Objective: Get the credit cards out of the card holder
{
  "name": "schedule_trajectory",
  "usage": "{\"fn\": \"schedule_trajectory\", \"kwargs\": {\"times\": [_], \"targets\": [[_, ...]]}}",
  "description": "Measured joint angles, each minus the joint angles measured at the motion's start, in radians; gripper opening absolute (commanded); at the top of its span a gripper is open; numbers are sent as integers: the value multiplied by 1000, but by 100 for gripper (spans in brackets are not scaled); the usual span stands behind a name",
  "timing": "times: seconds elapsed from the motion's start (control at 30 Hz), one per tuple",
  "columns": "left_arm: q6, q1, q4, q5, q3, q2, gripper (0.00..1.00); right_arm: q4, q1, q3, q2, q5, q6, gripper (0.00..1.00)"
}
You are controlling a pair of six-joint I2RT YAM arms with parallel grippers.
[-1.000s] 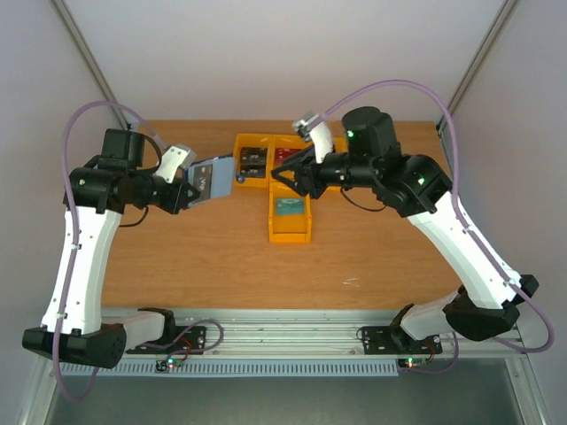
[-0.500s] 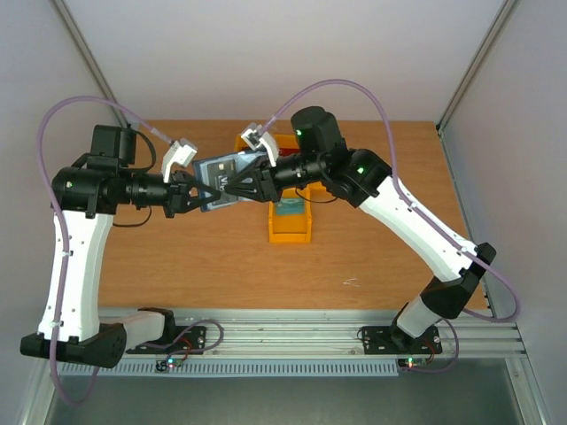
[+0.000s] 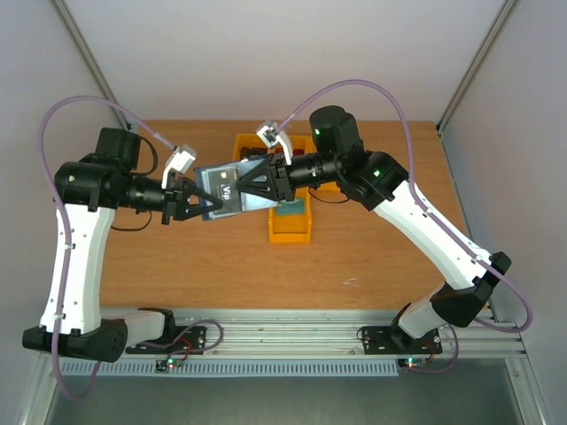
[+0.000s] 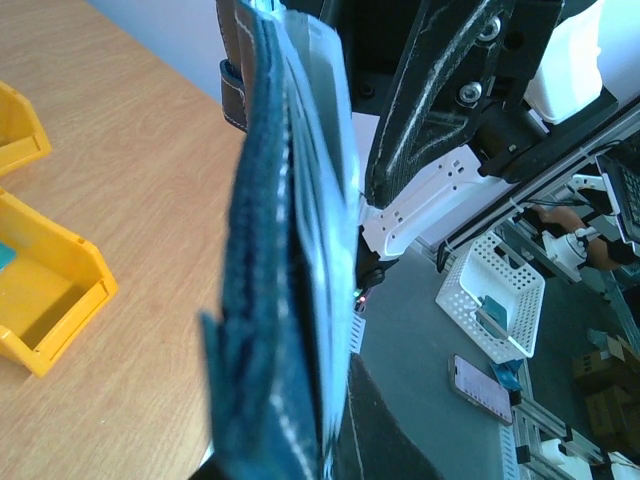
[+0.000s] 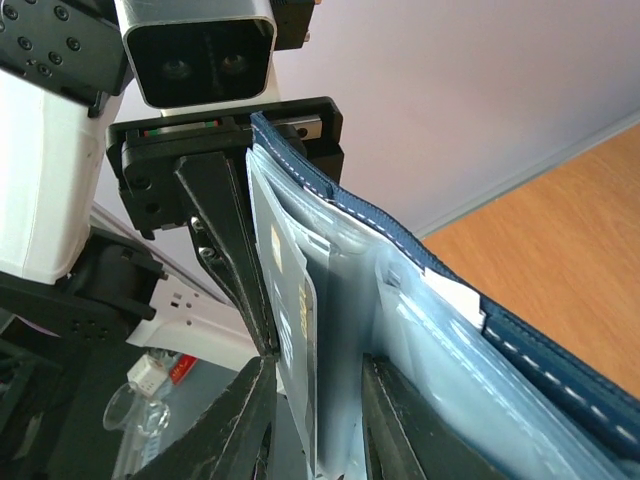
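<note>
My left gripper point(image 3: 197, 205) is shut on the lower edge of the dark navy card holder point(image 3: 213, 177) and holds it open in the air above the table. A dark grey credit card with white "VIP" lettering point(image 3: 227, 190) shows inside it. In the left wrist view the holder point(image 4: 270, 300) is edge-on, filling my left gripper point(image 4: 305, 445). My right gripper point(image 3: 241, 186) meets the holder from the right. In the right wrist view its jaws point(image 5: 318, 440) stand apart on either side of a clear sleeve holding a card with gold print point(image 5: 295, 310). The holder's navy cover point(image 5: 520, 340) lies to the right.
Yellow plastic bins point(image 3: 291, 232) stand at the back middle of the wooden table, just right of and below the held holder; one holds a teal card. Two bins show in the left wrist view point(image 4: 50, 290). The two grippers face each other very closely.
The right arm has swung left from over the yellow bins to the holder. The left arm has lifted and turned the holder toward it. Over the last half second the right gripper stays at the holder.
</note>
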Motion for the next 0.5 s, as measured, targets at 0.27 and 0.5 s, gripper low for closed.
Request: {"fn": "schedule_trajectory", "kwargs": {"times": [0.27,0.5], "targets": [[18,2,-10,5,0,4,0,-13,9,16,13,-23,-11,14],[-26,3,2,-2,0,2,12,-18,15,28,25,-24,-37,1]]}}
